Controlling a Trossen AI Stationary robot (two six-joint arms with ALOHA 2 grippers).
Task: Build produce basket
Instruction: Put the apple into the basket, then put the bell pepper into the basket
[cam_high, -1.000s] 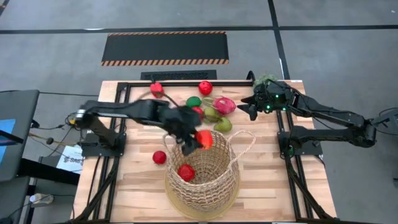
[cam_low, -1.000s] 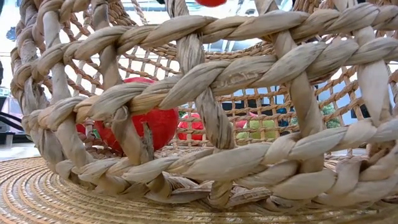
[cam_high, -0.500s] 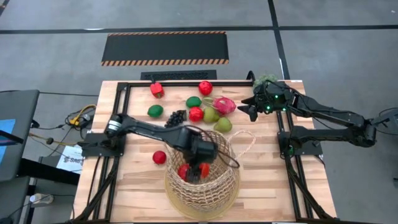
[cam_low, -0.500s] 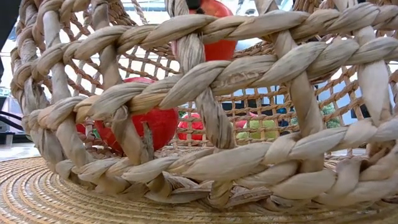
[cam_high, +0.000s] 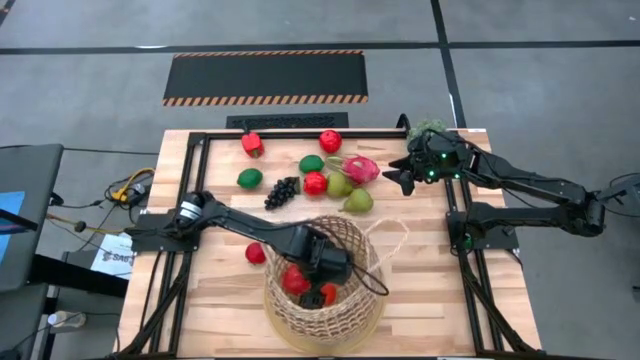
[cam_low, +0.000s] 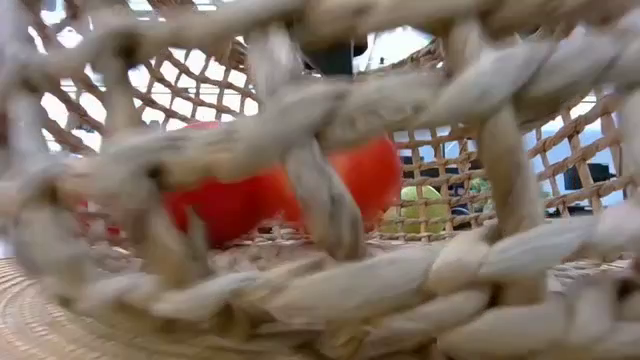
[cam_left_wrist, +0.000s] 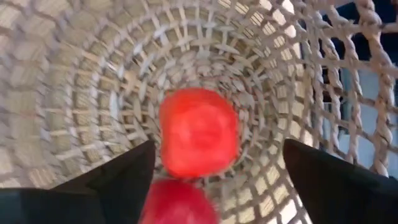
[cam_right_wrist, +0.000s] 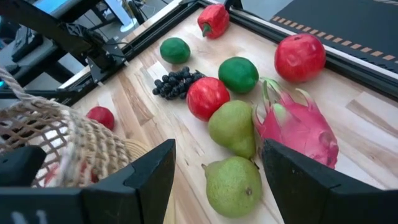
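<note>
The tan wicker basket (cam_high: 325, 325) stands at the near middle of the table. My left gripper (cam_high: 325, 272) reaches down inside it, open. In the left wrist view, my left gripper (cam_left_wrist: 217, 146) has its fingers spread above two red fruits (cam_left_wrist: 199, 132) (cam_left_wrist: 180, 202) that lie side by side on the basket's woven floor (cam_left_wrist: 93, 93). The low view shows the same fruits (cam_low: 230, 205) behind the weave. My right gripper (cam_high: 398, 172) waits open at the far right, and in its wrist view the right gripper (cam_right_wrist: 217, 146) looks at the loose produce on the table.
Loose on the far half of the table are a pink dragon fruit (cam_right_wrist: 298, 127), two green pears (cam_right_wrist: 233, 127) (cam_right_wrist: 233, 183), a red apple (cam_right_wrist: 207, 96), two limes (cam_right_wrist: 238, 73) (cam_right_wrist: 175, 50), dark grapes (cam_right_wrist: 174, 83) and more red fruits (cam_right_wrist: 300, 56) (cam_right_wrist: 213, 18). A small red fruit (cam_high: 256, 253) lies left of the basket. A pale green spiky ball (cam_high: 430, 130) sits behind the right gripper.
My left gripper has swung from the basket's far rim toward the near edge and gone down into the basket, carrying a red fruit. That fruit now lies on the basket floor beside the one that was there. The basket's wall has shifted in the low view.
</note>
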